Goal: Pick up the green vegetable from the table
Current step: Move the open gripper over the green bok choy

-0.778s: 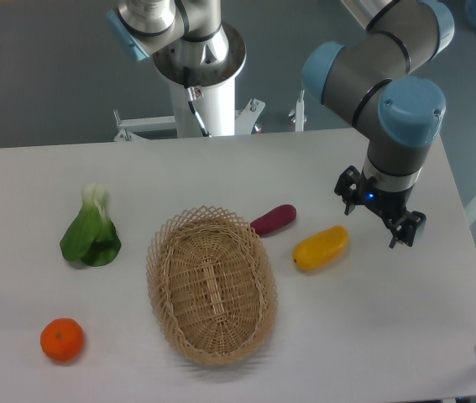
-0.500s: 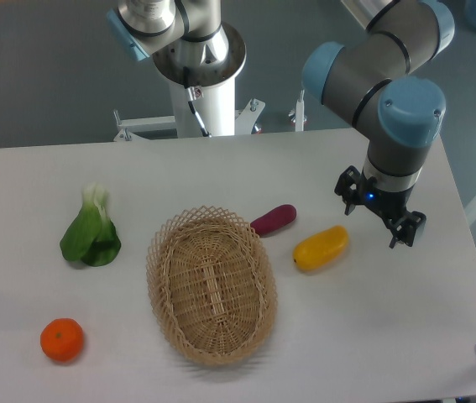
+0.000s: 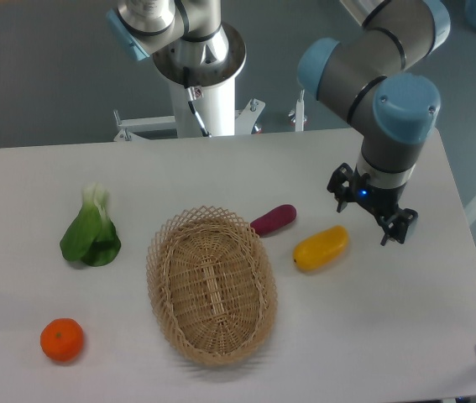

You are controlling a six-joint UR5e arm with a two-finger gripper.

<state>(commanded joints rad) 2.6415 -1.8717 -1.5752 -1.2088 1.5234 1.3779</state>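
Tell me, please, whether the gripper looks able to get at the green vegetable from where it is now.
Probably yes. The gripper is open and empty at the far side of the table. The green vegetable lies alone, uncovered; only the low basket and the purple and yellow items lie between.

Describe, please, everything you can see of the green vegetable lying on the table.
The green vegetable is a small bok choy with broad, dark green, glossy leaves and a pale whitish-green stalk end. It lies flat on the white table at its left side, stalk end pointing away from the camera, leaves fanned toward it. Nothing touches it but the tabletop: the wicker basket sits apart to its right, the orange nearer the camera.
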